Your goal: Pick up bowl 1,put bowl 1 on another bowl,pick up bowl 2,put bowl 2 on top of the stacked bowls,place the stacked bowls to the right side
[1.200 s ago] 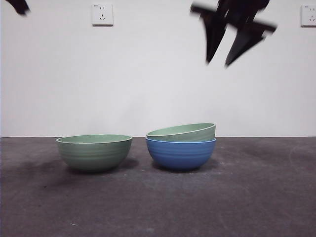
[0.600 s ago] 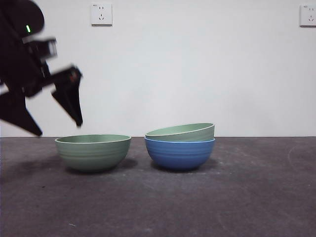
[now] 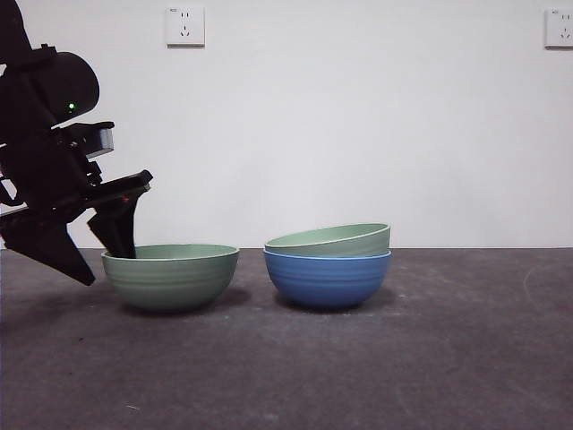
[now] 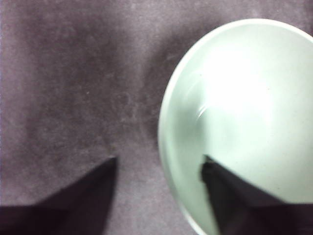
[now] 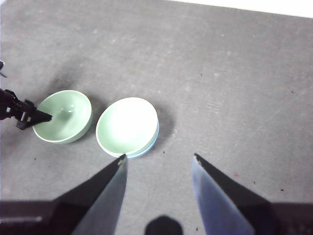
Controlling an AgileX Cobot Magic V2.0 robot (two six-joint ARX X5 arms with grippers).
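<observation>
Now we note the left gripper (image 3: 98, 262), high a moment ago, has dropped with jaws apart straddling the rim of bowl 2 (image 3: 170, 276), which sits beside the blue bowl (image 3: 327, 279) already holding bowl 1 (image 3: 329, 240), while the right gripper (image 5: 157, 161) waits open above.

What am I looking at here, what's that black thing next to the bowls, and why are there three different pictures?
It is a two-armed robot at a table. One camera looks level across the table; the other two ride on the arms' wrists. The black thing is the left gripper; its open jaws straddle the rim of a lone pale green bowl, one jaw inside and one outside, holding nothing yet. Beside it, a second green bowl sits tilted inside a blue bowl. The right gripper hangs high above the grey table, open and empty.
</observation>
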